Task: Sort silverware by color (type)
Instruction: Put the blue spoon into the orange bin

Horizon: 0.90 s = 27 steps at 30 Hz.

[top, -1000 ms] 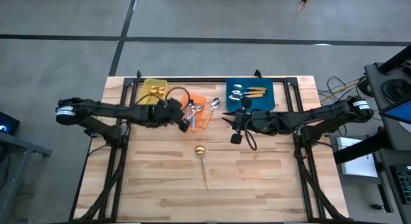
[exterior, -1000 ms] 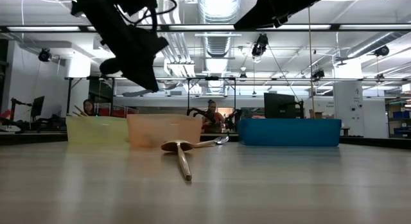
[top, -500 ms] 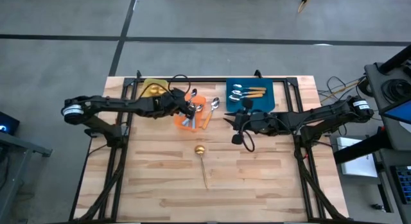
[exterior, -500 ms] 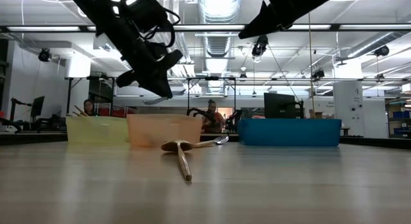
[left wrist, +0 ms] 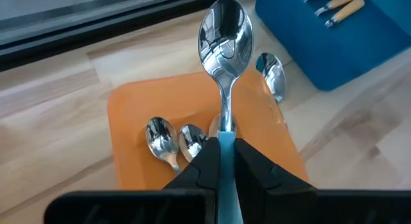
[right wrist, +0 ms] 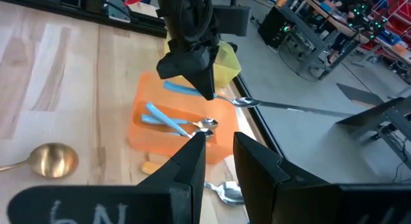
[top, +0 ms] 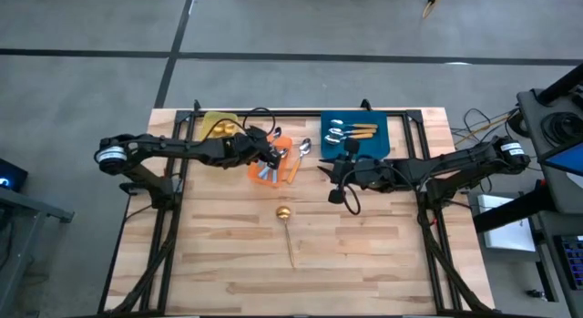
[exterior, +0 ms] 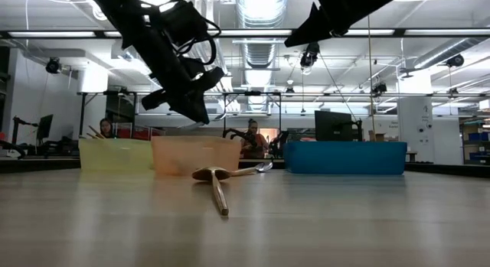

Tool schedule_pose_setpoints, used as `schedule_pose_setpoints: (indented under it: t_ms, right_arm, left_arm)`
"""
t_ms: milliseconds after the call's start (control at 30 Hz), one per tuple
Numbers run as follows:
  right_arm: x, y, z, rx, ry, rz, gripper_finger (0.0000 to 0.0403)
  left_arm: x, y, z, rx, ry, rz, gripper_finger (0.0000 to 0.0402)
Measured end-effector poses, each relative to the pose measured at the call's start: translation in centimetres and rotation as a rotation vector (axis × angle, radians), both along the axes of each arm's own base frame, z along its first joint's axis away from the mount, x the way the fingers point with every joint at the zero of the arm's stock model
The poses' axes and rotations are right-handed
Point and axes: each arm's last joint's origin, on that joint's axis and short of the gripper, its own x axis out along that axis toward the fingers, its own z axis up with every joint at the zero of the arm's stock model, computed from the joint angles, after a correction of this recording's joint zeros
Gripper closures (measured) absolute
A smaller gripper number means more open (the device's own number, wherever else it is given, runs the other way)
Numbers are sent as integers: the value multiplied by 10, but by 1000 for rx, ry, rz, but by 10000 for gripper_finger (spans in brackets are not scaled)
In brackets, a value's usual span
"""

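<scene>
Bright, even light from above; the picture quality differs between the views.

In the low view long ceiling lamps (exterior: 260, 7) shine strongly and are a little overexposed, so the arms look almost like dark silhouettes, and the near worktop (exterior: 245, 229) is soft and out of focus. The high view is evenly lit, with only weak shadows on the wood. In the left wrist view the spoon bowl (left wrist: 225, 31) reflects the room like a mirror, and the near dark fingers (left wrist: 257, 172) are blurred. The right wrist view has a sharp middle and a soft foreground.
</scene>
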Motion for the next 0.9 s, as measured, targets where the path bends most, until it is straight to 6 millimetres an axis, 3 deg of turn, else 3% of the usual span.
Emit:
schedule_pose_setpoints:
  t_ms: [367,900]
  right_arm:
    - [0,-5,0,6,-4,-21,330]
    - [0,-7,0,9,-4,-27,330]
  left_arm:
    - [-1,-1,-2,-17,-9,23,392]
    - [8,-1,-27,-62,46,50,392]
